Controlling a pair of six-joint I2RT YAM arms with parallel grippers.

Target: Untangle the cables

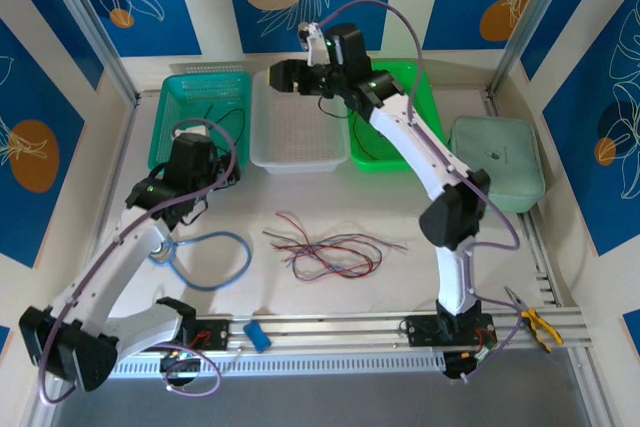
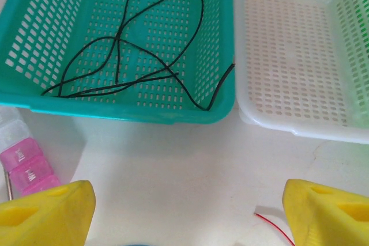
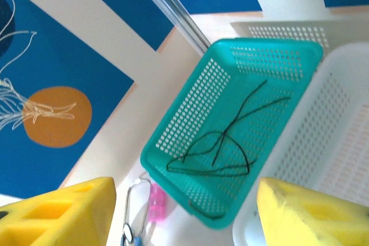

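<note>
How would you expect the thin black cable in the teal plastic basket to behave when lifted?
The thin black cable lies in loose crossing loops, so it probably drapes limply. So thin, it is likely light. One end climbs the teal plastic basket's slotted wall, so it might snag.
</note>
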